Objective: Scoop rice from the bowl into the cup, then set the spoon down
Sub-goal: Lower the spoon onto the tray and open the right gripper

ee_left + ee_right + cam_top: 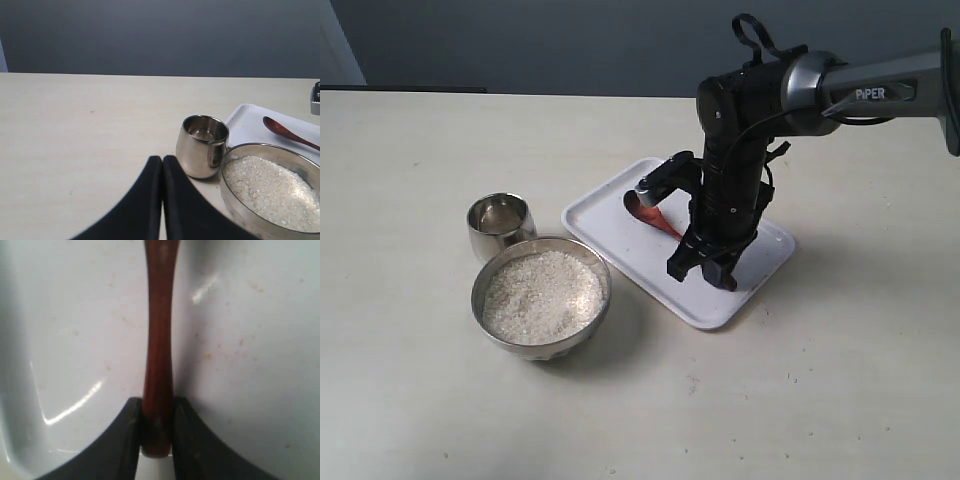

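While the right arm bends steeply down over the white tray (605, 215), the right gripper (705, 265) clamps the handle end of the wooden spoon (656, 216), its scoop lying toward the steel cup (501, 226). The cup stands just beside the steel bowl (490, 318) of rice (542, 296). The left gripper (162, 200) has its fingers pressed together.

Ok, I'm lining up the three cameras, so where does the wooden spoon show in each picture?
Exterior view: the spoon lies on the white tray, right of centre, partly under the right gripper.
Left wrist view: the spoon rests on the tray, beyond the bowl.
Right wrist view: its handle runs out from between the closed fingers, over the tray.
Shared landmark: the white tray.
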Controlling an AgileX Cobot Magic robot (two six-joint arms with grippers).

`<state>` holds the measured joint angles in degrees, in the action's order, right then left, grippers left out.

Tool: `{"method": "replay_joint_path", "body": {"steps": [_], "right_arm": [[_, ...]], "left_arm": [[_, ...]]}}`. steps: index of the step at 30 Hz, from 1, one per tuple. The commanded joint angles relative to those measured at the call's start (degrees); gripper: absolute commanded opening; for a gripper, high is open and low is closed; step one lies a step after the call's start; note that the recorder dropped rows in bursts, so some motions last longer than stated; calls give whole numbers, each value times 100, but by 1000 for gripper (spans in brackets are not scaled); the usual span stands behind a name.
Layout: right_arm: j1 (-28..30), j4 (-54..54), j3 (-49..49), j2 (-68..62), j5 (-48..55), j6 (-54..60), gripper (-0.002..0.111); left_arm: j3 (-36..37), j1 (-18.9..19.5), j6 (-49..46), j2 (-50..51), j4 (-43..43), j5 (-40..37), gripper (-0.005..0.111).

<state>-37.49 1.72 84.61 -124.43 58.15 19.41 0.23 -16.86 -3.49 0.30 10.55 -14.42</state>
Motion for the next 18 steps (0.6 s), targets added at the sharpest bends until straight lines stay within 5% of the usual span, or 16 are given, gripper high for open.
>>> {"method": "replay_joint_path", "body": {"steps": [1,7,18], "right_arm": [[40,-31,-2,13,-83,0,23],[40,-31,-2,13,-114,-40,53],[40,-172,-2,368,224,-371,53]], "left_arm": [[-23,-37,38,-30,-8,89,1],[-23,-37,38,-30,-8,89,1],[-23,-37,38,-30,-8,89,1]]}}
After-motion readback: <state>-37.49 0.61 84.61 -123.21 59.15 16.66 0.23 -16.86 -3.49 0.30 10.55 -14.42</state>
